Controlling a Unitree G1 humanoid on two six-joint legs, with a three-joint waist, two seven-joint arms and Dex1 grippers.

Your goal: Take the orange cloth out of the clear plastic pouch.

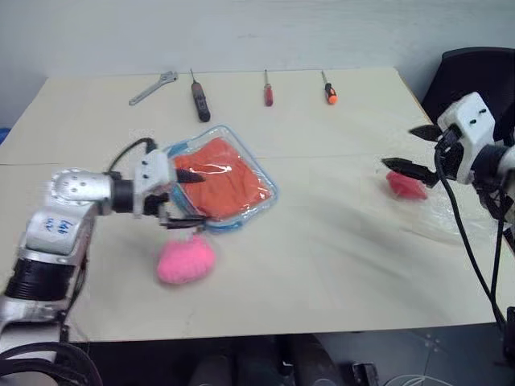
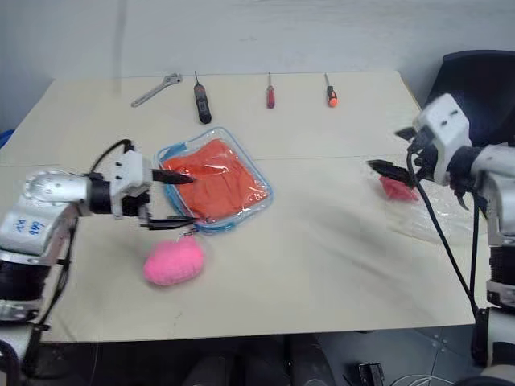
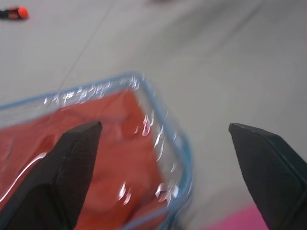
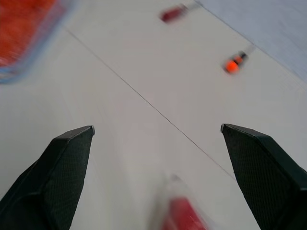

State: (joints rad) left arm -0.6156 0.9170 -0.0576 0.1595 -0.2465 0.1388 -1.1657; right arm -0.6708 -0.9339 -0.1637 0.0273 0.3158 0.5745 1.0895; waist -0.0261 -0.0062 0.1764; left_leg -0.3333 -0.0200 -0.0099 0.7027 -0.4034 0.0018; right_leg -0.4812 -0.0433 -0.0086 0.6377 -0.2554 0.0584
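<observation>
The clear plastic pouch (image 1: 270, 193) with light blue trim lies flat on the table, left of centre. The orange cloth (image 1: 232, 183) is inside it and fills most of it. A pink fluffy heart (image 1: 185, 261) lies on the table by the pouch's near edge. My left gripper (image 1: 191, 200) is open at the pouch's near-left side, with one finger (image 3: 76, 148) over the cloth and the other past the trim, towards the heart. My right gripper (image 1: 411, 151) hangs open and empty above the table at the far right, well away from the pouch.
A small red item (image 1: 407, 187) in thin clear film lies beneath my right gripper. A wrench (image 1: 153, 87) and three screwdrivers (image 1: 199, 98) (image 1: 268, 88) (image 1: 328, 88) line the far edge. A black chair (image 1: 475, 72) stands past the table's right corner.
</observation>
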